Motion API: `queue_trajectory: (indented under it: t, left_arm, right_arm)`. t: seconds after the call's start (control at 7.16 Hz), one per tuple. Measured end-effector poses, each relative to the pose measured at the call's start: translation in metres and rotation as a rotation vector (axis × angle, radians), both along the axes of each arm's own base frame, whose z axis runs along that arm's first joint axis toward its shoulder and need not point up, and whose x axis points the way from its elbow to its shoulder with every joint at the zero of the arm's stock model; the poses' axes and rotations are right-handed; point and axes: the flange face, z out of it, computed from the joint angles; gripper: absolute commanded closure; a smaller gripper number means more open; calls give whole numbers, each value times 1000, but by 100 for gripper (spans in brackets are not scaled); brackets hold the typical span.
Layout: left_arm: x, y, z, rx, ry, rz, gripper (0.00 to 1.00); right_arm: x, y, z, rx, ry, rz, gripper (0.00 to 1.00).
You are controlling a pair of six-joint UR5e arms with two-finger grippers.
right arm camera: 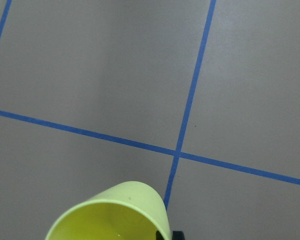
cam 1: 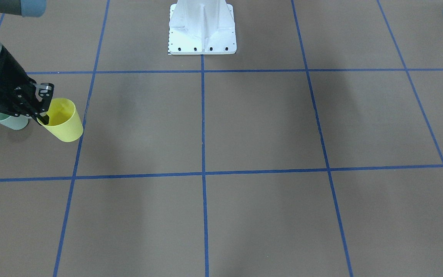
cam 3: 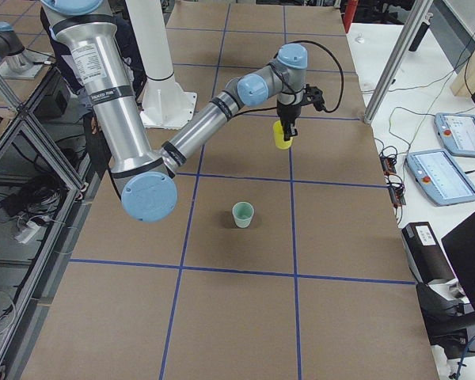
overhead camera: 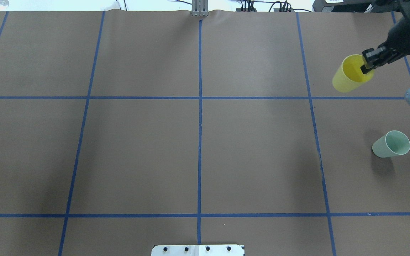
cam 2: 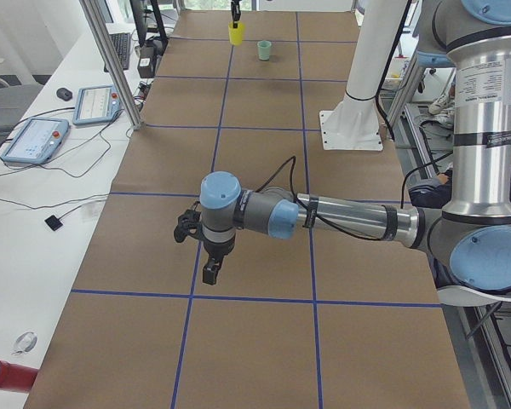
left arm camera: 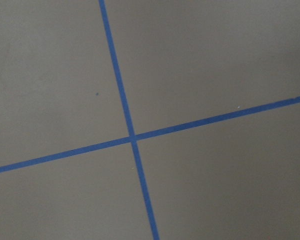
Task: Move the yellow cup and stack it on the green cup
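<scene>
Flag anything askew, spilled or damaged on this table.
Nothing stands out. The right tool pinches the yellow cup by its rim, one finger inside. The green cup stands upright, mouth up, apart from it. No spill or damage shows.

Brown table [overhead camera: 137, 149] with blue tape grid [overhead camera: 200, 142], upright green cup [overhead camera: 392, 144] and white pedestal base [cam 1: 202, 30] on it.

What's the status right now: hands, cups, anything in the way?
Right hand shut on yellow cup rim, cup about upright. Green cup upright, apart. Left hand far off, holding nothing. Nothing between the cups.
</scene>
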Motion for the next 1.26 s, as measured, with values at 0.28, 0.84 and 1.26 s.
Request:
queue_trajectory:
  t: [0.28, 0.84, 1.26]
  left_arm:
    - [-20, 22, 26, -44, -1, -22, 0]
    - [-26, 38, 27, -46, 6, -32, 0]
    - [-27, 43, 25, -45, 7, -34, 0]
  right_arm:
    - [33, 22, 60, -1, 13, -50, 100]
    - [61, 88, 166, -5, -21, -72, 100]
    - [67, 109, 218, -19, -46, -77, 100]
